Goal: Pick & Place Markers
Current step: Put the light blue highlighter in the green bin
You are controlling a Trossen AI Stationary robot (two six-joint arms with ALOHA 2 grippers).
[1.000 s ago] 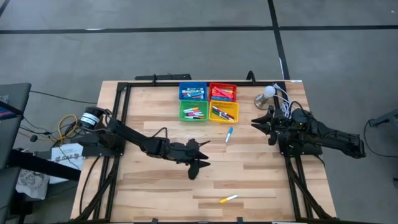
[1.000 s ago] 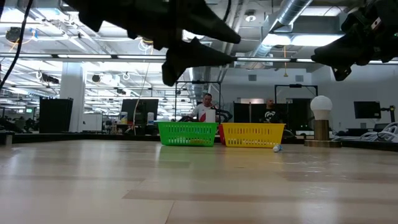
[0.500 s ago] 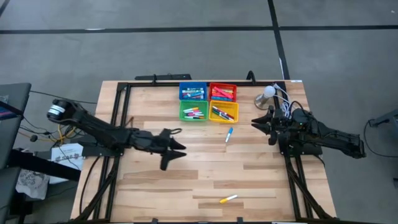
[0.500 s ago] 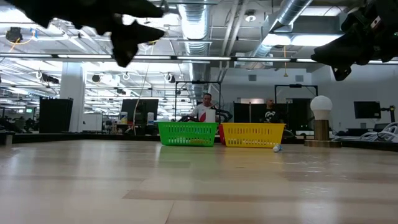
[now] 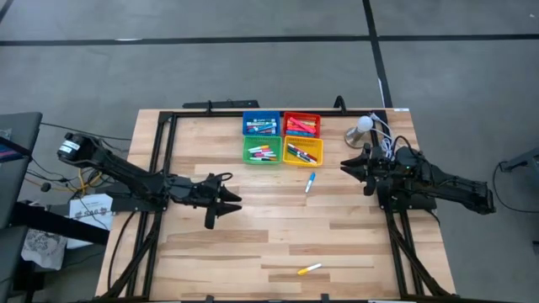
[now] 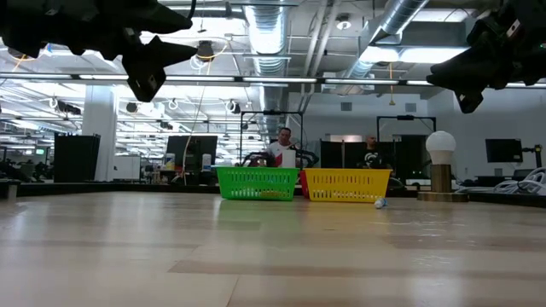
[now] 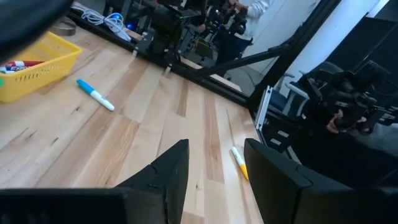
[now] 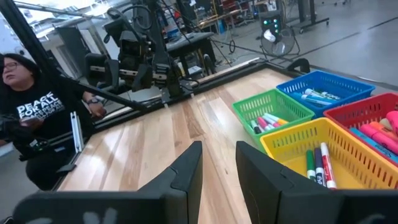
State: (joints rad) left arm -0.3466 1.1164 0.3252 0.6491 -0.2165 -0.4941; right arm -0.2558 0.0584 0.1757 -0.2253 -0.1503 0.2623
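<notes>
Two markers lie loose on the table: a blue-capped one just in front of the yellow tray, and a yellow one near the front edge. Several more markers lie in the blue, red, green and yellow trays. My left gripper hovers open and empty over the table's left half, well left of both loose markers. My right gripper waits open and empty above the right edge.
A white round lamp with cables stands at the far right corner. A black frame runs along the table's sides. People sit beyond the table. Bare wood lies between the two loose markers.
My left gripper has drawn back toward the table's left edge, staying high above the wood, with its fingers still apart. The markers and my right arm have kept still.
</notes>
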